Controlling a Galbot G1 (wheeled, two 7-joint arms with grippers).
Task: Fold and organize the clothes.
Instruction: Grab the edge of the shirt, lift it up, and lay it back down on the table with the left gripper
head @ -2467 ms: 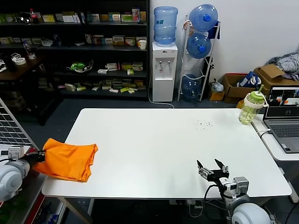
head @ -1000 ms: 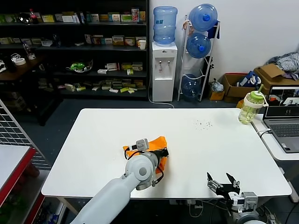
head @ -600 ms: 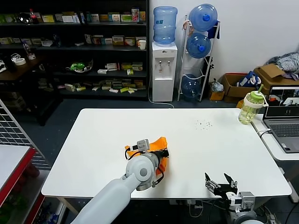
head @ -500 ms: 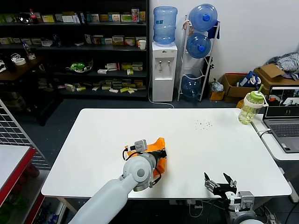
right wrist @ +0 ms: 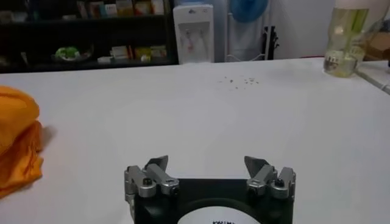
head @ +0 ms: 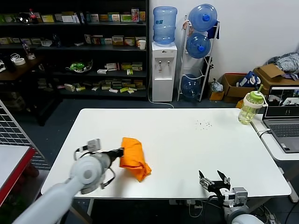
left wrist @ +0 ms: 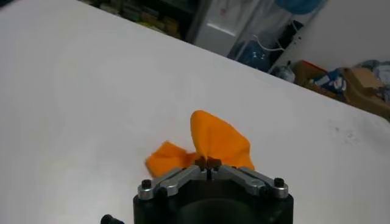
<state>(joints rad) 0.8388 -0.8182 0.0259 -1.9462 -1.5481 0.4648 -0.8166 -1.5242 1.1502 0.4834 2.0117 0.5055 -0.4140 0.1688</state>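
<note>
The clothes, one bright orange T-shirt (head: 133,157), lie bunched in a lump on the white table (head: 187,140), left of its middle and towards the front. My left gripper (head: 121,151) reaches in from the left and is shut on the shirt's near edge. In the left wrist view the fingertips (left wrist: 207,162) pinch a raised fold of the orange cloth (left wrist: 213,137). My right gripper (head: 212,179) hovers open over the table's front edge at the right, with nothing between its fingers (right wrist: 207,163). The shirt (right wrist: 15,143) shows far off at the side of that view.
A green-capped drinking bottle (head: 250,107) stands at the table's far right corner, next to a laptop (head: 284,116) on a side desk. Small dark specks (head: 203,123) dot the table's far right part. A wire rack (head: 11,135) stands to the left.
My left arm has drawn back to the left, dragging the orange shirt from the table's middle towards the left. The right gripper has shifted slightly left and stays open.
</note>
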